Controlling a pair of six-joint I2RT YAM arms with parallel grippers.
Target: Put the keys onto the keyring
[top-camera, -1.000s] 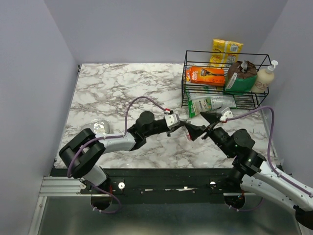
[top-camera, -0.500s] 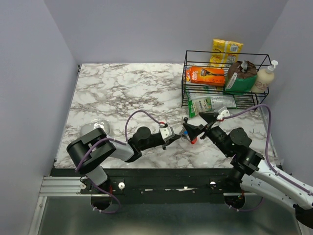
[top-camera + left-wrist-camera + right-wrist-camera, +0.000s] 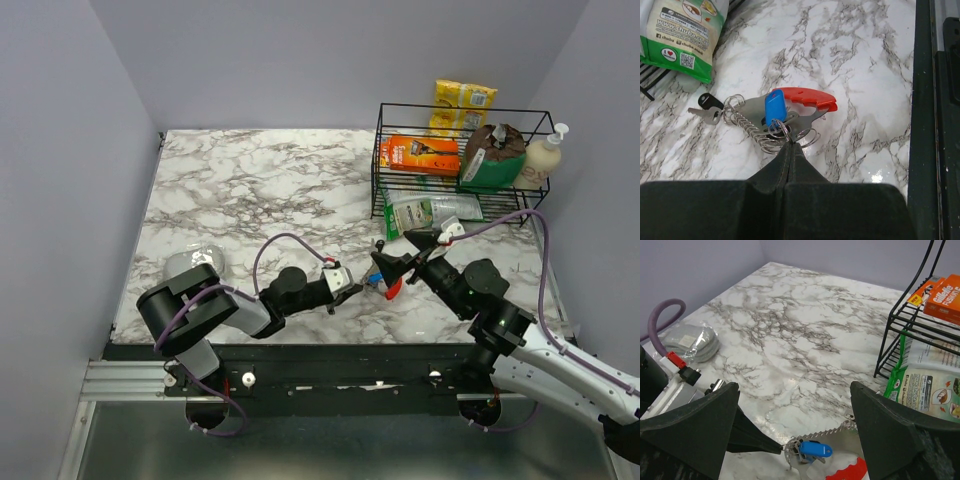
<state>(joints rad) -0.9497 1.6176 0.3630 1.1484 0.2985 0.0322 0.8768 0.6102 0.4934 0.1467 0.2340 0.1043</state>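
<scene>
We read "Gillette Fusion" in white letters on the orange razor pack (image 3: pixel 943 295) in the wire rack (image 3: pixel 460 165), which stands at the table's far right corner; the right wrist view shows it best, at its right edge. On the green-and-white pouch (image 3: pixel 684 35) lying under the rack's near side, the left wrist view gives us "www.chuba.com" across the front, a smaller "chuba" handle line beneath it, a QR code, and a round badge starting "I" with a heart. The yellow packets (image 3: pixel 463 103) behind the rack carry print too small for us to read, and the pump bottle (image 3: pixel 543 158) shows no legible label.
</scene>
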